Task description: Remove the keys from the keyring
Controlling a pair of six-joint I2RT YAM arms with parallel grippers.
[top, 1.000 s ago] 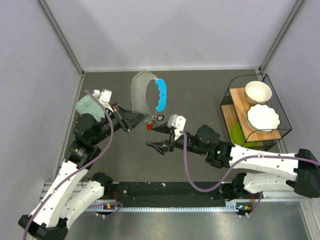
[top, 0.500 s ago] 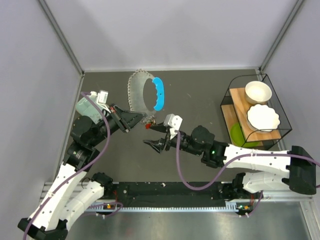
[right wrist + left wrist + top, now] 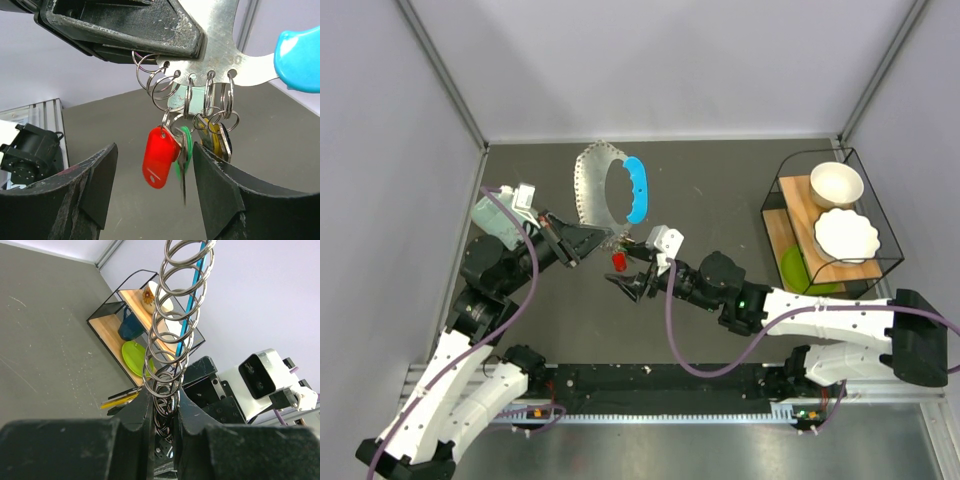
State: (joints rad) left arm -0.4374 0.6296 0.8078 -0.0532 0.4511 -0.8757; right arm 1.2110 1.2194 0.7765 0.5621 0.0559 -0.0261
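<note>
Since a second ago the right gripper (image 3: 625, 268) has pushed farther toward the left gripper (image 3: 595, 240), and the keyring (image 3: 588, 185) has swung slightly over to the left arm's side.

The left gripper's fingers (image 3: 145, 412) are pressed tight on the keyring's lower end. From its wrist camera, a row of steel split rings (image 3: 172, 315) runs straight up out of the closed jaws. The keyring's blue handle (image 3: 636, 190) stands beyond those fingertips, on the far side from the arm bases.

The right gripper's jaws are spread wide and hold nothing. In its wrist view the keys (image 3: 182, 150) hang in the gap between the two fingers (image 3: 82, 195), touching neither. They dangle from rings threaded through holes in the keyring's metal plate (image 3: 220, 57), directly under the left gripper's black fingers. The red-headed key (image 3: 159, 156) is nearest the right gripper's left finger. The green-headed key (image 3: 186, 142) is just behind it, and a yellow-and-dark key (image 3: 220, 140) is next to the other finger.

Behind the right arm's elbow stands a wire rack (image 3: 775, 195) holding a white bowl (image 3: 836, 184).
</note>
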